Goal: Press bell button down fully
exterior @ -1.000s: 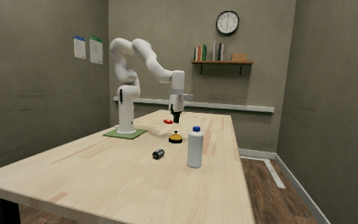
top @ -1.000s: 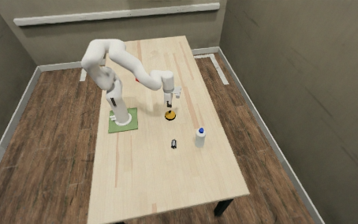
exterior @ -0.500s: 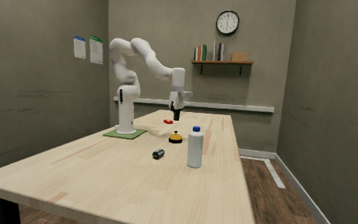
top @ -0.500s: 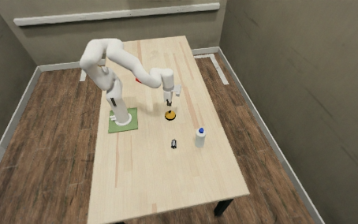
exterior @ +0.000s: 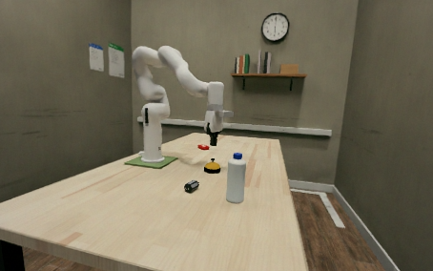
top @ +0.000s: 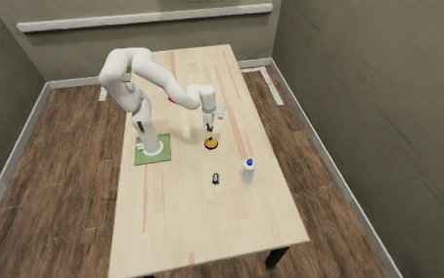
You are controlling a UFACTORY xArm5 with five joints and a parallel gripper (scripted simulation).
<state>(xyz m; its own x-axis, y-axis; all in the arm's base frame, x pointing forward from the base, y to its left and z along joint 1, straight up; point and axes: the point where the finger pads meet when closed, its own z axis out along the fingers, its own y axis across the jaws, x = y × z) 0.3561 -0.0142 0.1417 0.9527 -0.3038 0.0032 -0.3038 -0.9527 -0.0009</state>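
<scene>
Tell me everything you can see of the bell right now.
The bell is a small yellow-orange dome on a dark round base, with a small dark button on top. It stands upright on the wooden table, near the middle, between the arm's green base mat and the white bottle. Nothing touches it: the shut pincer hangs above it with a clear gap. Whether the button is fully up is too small to tell.

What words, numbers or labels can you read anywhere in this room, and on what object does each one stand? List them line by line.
No text here can be read.
Two paper sheets with blue and green headers on the left wall: print too small.
Round black-rimmed wall clock: only tick marks, no legible numerals.
Row of books on the wooden wall shelf: spines blurred.
White plastic bottle with blue cap: no label visible.
Yellow dome bell on a black base: no markings.
</scene>
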